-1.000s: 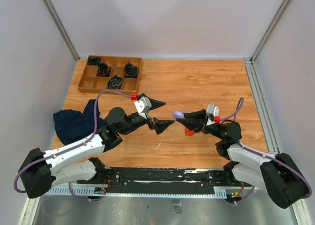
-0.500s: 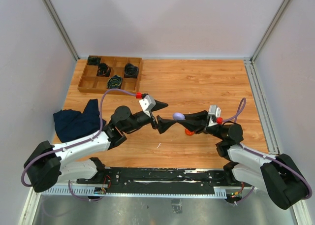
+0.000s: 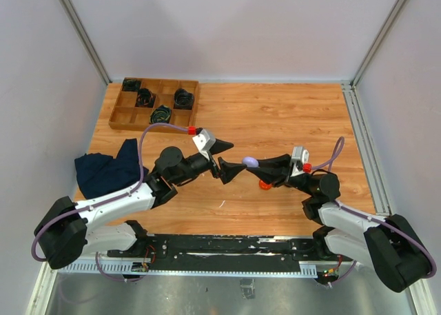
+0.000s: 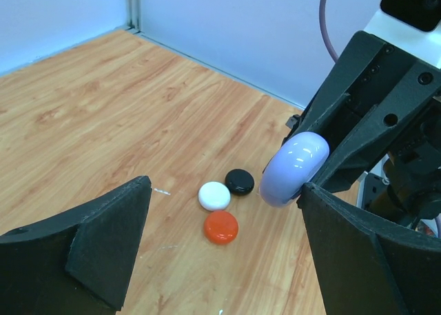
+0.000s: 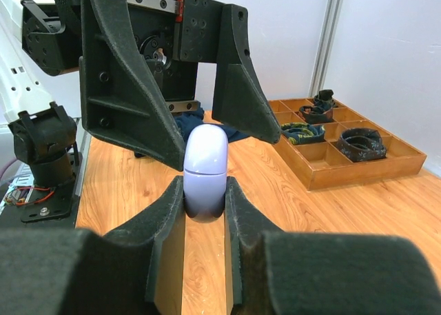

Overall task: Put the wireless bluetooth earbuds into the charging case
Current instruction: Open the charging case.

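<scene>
Over the wooden counter [image 3: 275,115] the left hand [image 3: 238,156] gapes wide, facing the right hand [image 5: 204,208] clamped on a glossy lilac oval plastic case [image 5: 205,167]. Below lies an orange round plastic pod [image 3: 264,185]; only the left wrist view adds a white one [image 4: 214,195] and a black one [image 4: 240,182] beside it.

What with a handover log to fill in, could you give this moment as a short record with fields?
right gripper: fingers shut on the lavender pod, clear of the table
left gripper: fingers open, one at the end of that pod, the other well off it
loose on table: white pod, black pod, orange pod, close together
far left corner: wooden tray with coiled cables
left edge: dark blue cloth
</scene>
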You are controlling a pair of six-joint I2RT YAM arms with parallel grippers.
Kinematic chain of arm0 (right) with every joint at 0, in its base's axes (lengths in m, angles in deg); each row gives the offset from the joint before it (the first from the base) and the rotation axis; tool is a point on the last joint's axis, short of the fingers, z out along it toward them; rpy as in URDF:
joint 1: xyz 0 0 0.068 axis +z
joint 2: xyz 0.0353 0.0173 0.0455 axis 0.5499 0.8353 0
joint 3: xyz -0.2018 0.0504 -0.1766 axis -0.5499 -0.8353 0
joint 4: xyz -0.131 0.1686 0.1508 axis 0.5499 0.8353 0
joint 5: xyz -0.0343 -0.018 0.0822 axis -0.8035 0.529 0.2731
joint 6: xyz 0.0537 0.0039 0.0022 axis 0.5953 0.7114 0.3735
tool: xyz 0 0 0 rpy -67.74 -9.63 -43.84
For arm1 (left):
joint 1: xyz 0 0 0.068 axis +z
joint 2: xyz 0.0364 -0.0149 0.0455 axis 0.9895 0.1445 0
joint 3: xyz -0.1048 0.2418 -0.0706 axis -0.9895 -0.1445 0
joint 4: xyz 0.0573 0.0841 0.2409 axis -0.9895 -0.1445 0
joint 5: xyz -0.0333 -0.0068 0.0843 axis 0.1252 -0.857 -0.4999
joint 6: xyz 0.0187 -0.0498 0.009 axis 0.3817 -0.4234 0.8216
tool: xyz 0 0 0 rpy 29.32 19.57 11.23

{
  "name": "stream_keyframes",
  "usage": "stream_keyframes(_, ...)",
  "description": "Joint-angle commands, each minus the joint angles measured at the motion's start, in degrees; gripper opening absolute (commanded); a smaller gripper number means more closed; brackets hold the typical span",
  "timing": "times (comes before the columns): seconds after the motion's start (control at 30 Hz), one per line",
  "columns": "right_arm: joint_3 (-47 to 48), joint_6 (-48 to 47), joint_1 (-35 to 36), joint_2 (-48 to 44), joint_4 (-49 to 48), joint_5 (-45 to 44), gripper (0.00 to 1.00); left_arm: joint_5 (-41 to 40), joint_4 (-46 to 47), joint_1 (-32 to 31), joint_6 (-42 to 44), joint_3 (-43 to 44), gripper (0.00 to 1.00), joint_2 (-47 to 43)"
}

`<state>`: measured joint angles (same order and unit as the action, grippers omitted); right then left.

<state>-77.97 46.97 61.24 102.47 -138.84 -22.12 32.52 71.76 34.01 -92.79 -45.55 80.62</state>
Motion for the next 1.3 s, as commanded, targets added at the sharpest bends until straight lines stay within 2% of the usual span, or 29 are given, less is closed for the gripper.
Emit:
stream_keyframes(0.0, 0.3, 0.4, 0.9, 0.0, -4.2, 3.1, 0.01, -2.2, 2.5, 0.9, -1.7, 2.0, 0.94, -0.4)
stream_keyframes(0.47, 0.4, 0.2, 0.9, 1.0, -4.2, 3.4, 0.01, -3.0, 1.1, 1.5, -3.3, 3.7, 0.94, -1.7)
stream_keyframes(0.7, -0.6, -1.1, 0.8, 1.1, -4.1, 0.5, 0.01, -3.1, -1.6, 1.5, -5.2, 3.7, 0.96, -2.7)
stream_keyframes(0.8, -1.4, -3.0, 0.9, 1.2, -3.4, -1.6, 0.01, -6.9, -6.3, 1.6, -6.4, 4.2, 0.96, -3.7)
stream_keyframes(0.93, -1.8, -5.3, 0.9, 1.3, -1.1, -3.6, 0.01, -15.4, -18.0, 1.5, -8.1, 6.0, 0.96, -4.5)
stream_keyframes(1.1, -1.9, -7.0, 0.9, 2.0, 0.9, -5.1, 0.01, -22.0, -32.3, 2.0, -10.4, 6.6, 0.96, -3.8)
stream_keyframes(1.27, -1.7, -6.4, 0.9, 4.3, -0.4, -4.6, 0.01, -26.8, -39.8, 3.5, -12.6, 4.7, 0.96, -4.0)
